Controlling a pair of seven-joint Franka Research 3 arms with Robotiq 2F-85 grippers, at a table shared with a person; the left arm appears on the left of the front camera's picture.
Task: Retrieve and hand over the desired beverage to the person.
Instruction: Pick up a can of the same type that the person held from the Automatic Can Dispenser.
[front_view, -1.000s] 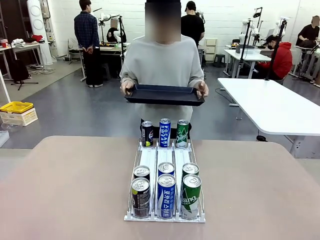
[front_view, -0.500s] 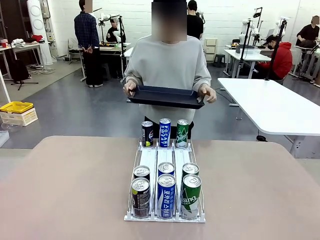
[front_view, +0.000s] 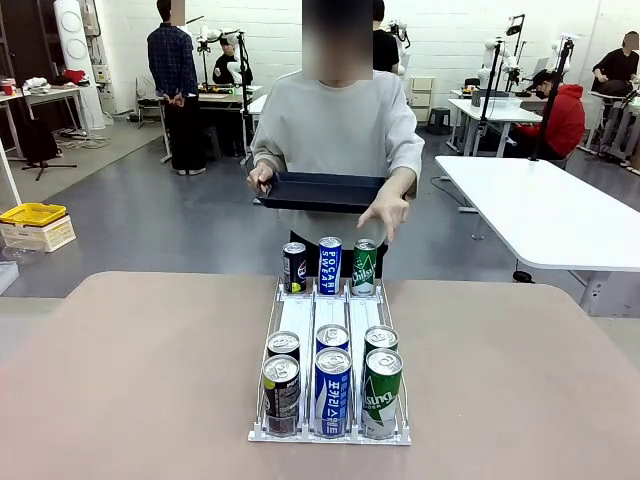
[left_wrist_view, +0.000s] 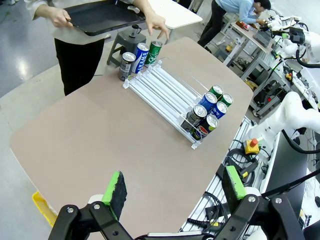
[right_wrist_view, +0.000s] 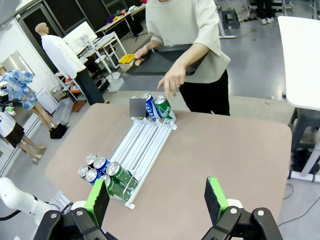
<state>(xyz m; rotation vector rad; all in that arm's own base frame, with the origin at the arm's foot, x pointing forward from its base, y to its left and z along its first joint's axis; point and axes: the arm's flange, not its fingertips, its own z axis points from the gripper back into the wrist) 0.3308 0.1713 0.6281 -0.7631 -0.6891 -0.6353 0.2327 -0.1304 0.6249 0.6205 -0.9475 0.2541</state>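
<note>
Both grippers hang wide open and empty, high above the table. The left gripper and the right gripper each show green pads far apart with nothing between them.

Below them the rack holds three lanes of cans. At its near end stand a black can, a blue can and a green can, each with a second can right behind. Three more stand at the far end, where the person's hand hovers just above the far green can. The other hand holds a dark tray.

I judge the green drink is wanted, but the hand is also near the far blue can, so the choice could be misread. The near cans stand packed side by side, so a finger could knock the blue neighbour. The outstretched hand is in the way of a reach to the far green can.
</note>
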